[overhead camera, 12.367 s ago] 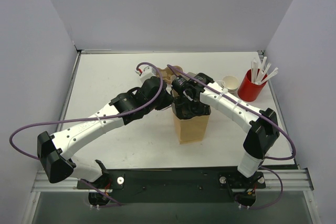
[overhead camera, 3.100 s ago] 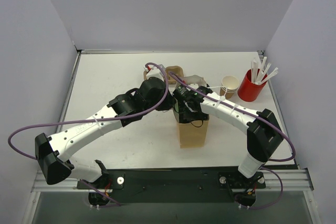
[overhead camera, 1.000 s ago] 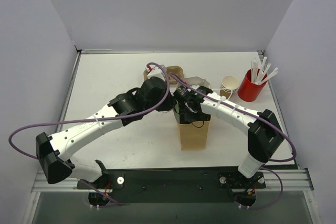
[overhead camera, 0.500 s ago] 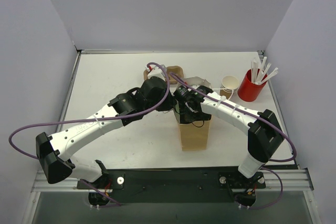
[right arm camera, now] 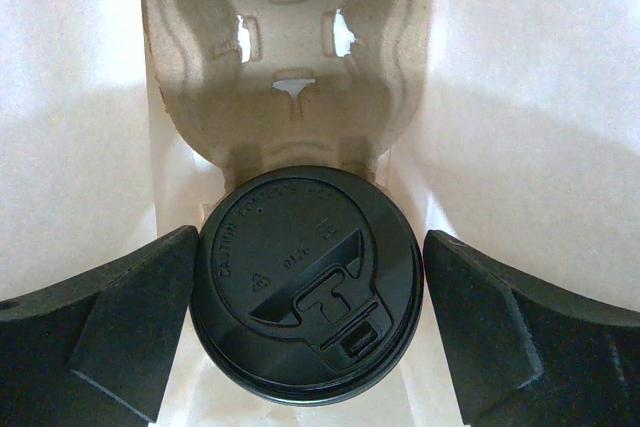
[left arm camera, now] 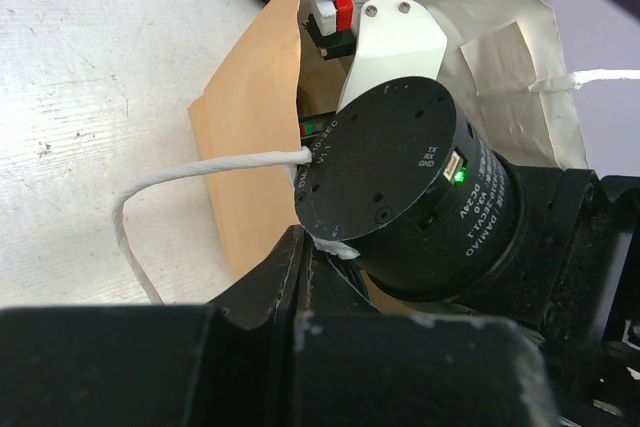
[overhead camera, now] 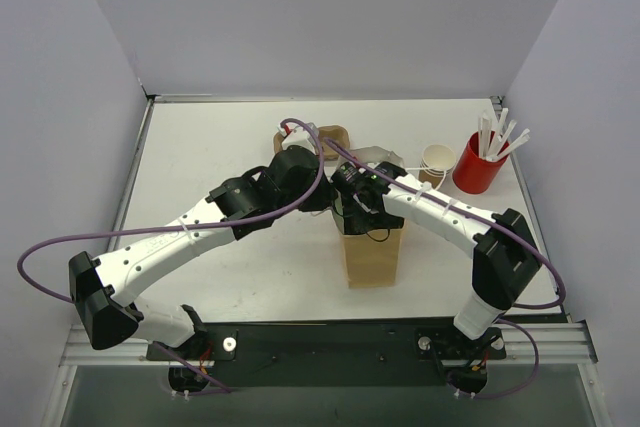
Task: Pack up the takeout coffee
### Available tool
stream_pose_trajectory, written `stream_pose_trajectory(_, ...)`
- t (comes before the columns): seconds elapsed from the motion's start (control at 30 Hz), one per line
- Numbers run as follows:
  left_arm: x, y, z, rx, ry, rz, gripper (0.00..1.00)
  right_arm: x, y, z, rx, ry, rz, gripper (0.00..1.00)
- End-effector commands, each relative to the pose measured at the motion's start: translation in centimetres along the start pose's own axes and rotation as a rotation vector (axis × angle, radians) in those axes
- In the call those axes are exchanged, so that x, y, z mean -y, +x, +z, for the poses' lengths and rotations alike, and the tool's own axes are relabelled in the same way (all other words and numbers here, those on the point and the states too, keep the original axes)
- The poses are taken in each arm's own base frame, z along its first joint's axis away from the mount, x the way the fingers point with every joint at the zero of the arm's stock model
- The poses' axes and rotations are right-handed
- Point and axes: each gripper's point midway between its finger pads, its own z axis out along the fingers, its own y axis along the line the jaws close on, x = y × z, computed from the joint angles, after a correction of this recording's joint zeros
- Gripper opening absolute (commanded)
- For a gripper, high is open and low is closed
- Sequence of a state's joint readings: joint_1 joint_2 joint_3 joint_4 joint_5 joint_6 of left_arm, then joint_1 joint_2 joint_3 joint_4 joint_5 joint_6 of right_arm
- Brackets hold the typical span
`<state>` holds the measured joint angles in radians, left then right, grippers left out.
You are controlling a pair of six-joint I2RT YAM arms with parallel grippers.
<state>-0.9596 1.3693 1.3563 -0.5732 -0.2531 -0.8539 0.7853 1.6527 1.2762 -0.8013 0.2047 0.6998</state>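
The takeout coffee's black lid [right arm camera: 305, 282] faces up at me from the bottom of the brown paper bag [overhead camera: 370, 257], seated in a pulp cup carrier [right arm camera: 290, 57]. My right gripper [right arm camera: 310, 297] reaches down into the bag and stands open. Its fingers [right arm camera: 110, 332] flank the lid, and a thin gap shows on the right side. In the top view the cup is hidden by the right wrist [overhead camera: 360, 202]. My left gripper [left arm camera: 303, 252] is shut on the bag's upper edge [left arm camera: 255, 137], beside its white string handle [left arm camera: 180, 182].
A stack of unlidded tan cups [overhead camera: 437, 160] and a red cup of white sticks [overhead camera: 478, 169] stand at the back right. Another pulp carrier [overhead camera: 333, 134] lies behind the bag. Grey walls close in three sides.
The bag and the right wrist have edged slightly to the right over the last second. The left arm holds its place at the bag's edge.
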Motion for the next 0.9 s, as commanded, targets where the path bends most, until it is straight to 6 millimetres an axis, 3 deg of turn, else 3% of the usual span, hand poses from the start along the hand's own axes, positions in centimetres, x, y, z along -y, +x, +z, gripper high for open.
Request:
stream_pose_trajectory(0.0, 2.75, -2.09, -1.2, 0.052, 0.088, -0.008, 0.0, 1.4, 0.75, -1.88, -0.032, 0.024, -0.014, 0.88)
stream_pose_trajectory(0.87, 1.85, -1.24, -0.86, 0.004, 0.033, 0.053, 0.0, 1.59, -0.04, -2.47, -0.015, 0.015, 0.018, 0.88)
